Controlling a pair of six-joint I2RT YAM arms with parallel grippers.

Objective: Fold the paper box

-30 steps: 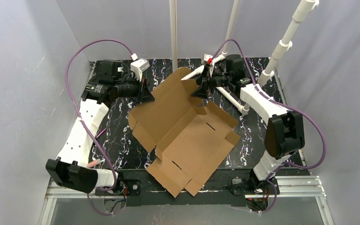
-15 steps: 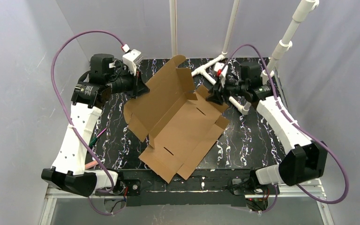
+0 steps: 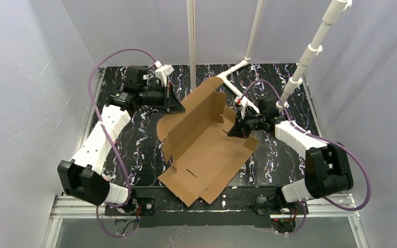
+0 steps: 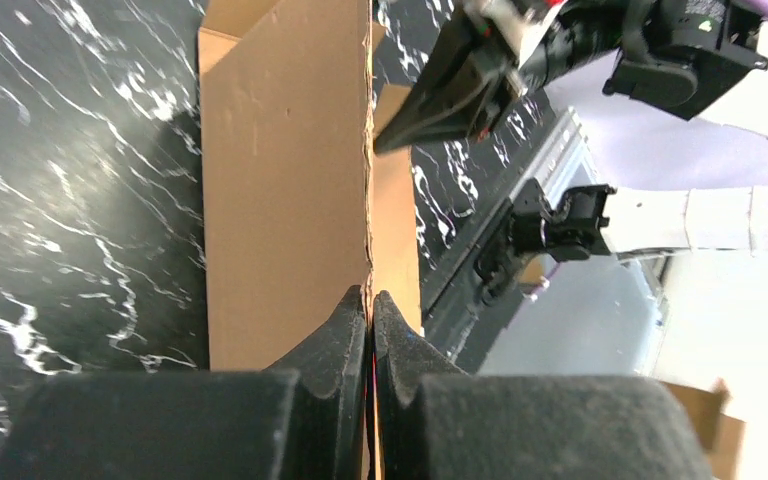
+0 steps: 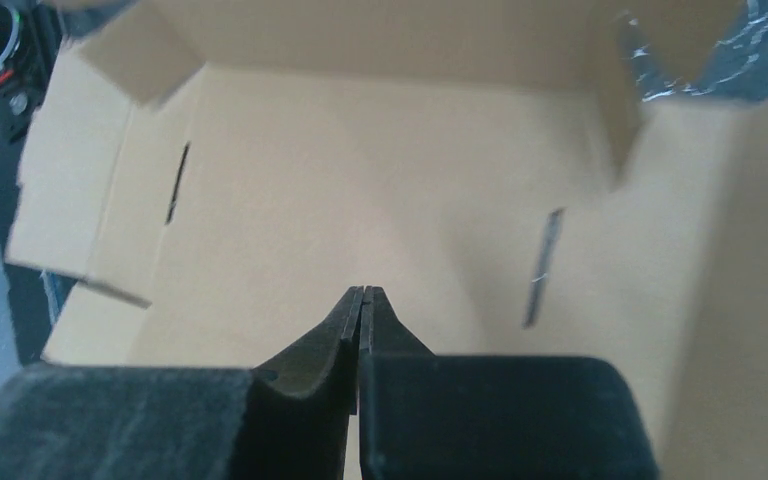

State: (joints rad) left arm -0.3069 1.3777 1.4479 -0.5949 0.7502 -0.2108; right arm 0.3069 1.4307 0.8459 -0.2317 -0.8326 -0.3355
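The paper box [image 3: 207, 152] is a brown cardboard mailer lying partly unfolded in the middle of the table, with slots in its floor and loose flaps around it. Its long far-left panel stands raised. My left gripper [image 3: 182, 108] is shut on that panel's edge, and in the left wrist view the cardboard [image 4: 285, 180] runs edge-on between the shut tips of the left gripper [image 4: 371, 300]. My right gripper [image 3: 233, 130] is shut with nothing between its fingers, at the box's right side. In the right wrist view the right gripper [image 5: 362, 292] points down at the box's inner floor [image 5: 290, 190].
The table [image 3: 134, 155] is black with white marbling. White pipes [image 3: 232, 77] lie at the back, with upright poles [image 3: 192, 41] behind them. The box's near corner hangs over the table's front edge by the metal rail [image 3: 320, 201].
My right gripper has shut and moved nearer, down to the box's right side. My left arm has swung right with the held panel, and the box shifted right with it.
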